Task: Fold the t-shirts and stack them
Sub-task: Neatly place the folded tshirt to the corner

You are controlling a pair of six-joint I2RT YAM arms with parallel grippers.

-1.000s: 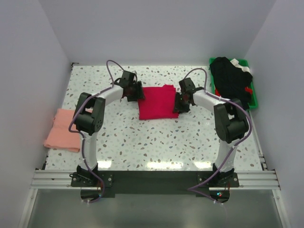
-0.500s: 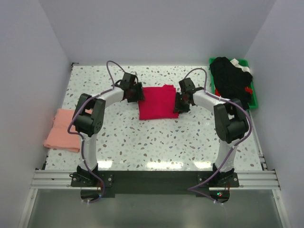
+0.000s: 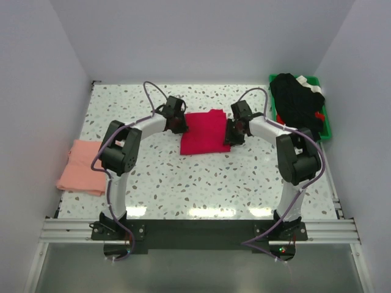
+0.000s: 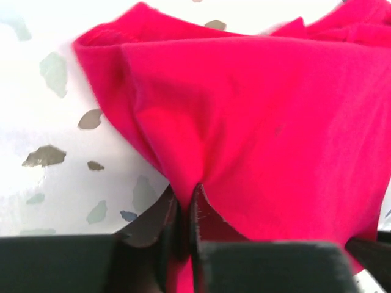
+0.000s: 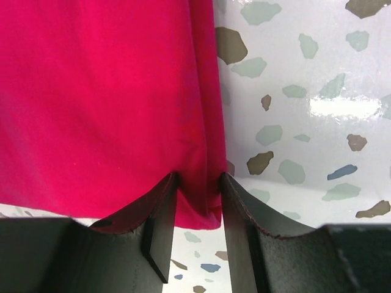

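Lying on the desk between both arms, the crimson t-shirt has left jaws clenched on its left edge, right jaws open around its right; the salmon t-shirt sits well left of it.

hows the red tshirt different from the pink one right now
Colour: the red t-shirt is bright crimson, the pink t-shirt pale salmon.
Place: the red t-shirt lies mid-table between the arms; the pink t-shirt sits by the table's left edge.
Handling: the left gripper pinches the red t-shirt's left edge, the right gripper is open around its right; nothing touches the pink t-shirt.
Shared: both lie folded on the speckled table.
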